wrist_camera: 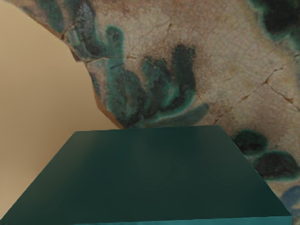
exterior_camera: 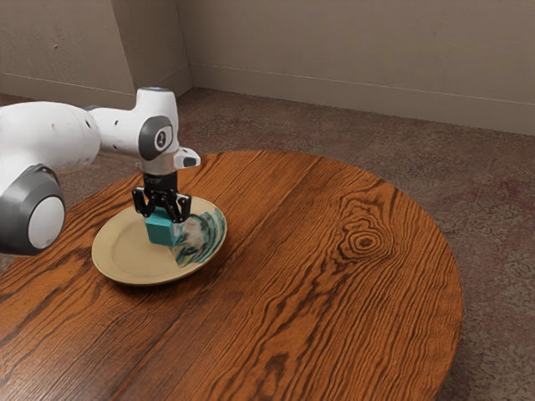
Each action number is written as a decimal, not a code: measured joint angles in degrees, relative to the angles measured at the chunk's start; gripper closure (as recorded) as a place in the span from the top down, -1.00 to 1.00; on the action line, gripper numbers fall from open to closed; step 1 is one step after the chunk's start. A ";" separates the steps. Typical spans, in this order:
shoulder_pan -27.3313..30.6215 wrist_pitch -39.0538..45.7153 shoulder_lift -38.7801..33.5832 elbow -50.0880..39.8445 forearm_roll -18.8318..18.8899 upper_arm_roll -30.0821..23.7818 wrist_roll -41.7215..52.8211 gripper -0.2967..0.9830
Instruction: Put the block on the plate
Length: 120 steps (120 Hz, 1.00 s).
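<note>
My gripper is over the plate in the exterior view, pointing down, with its black fingers against two sides of the teal block's upper part. The block is held between them, upright, low over the middle of the round plate. Whether its underside touches the plate cannot be told. In the wrist view the block spans the lower edge, dark on top, with the plate's plain tan surface and a painted, cracked piece beyond it.
The plate lies on a round wooden table, near the arm's side. The table's curved edge borders the carpeted floor, and walls stand behind.
</note>
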 joint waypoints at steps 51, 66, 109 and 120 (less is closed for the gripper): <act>-0.41 -2.12 -6.88 2.56 0.12 0.15 1.32 0.48; -1.29 -5.20 -12.89 2.65 0.08 -0.65 1.55 0.50; -2.26 -18.45 -27.75 2.23 -1.82 -12.18 -0.05 0.53; -2.64 -20.05 -30.30 0.41 -2.96 -15.16 -0.95 0.53</act>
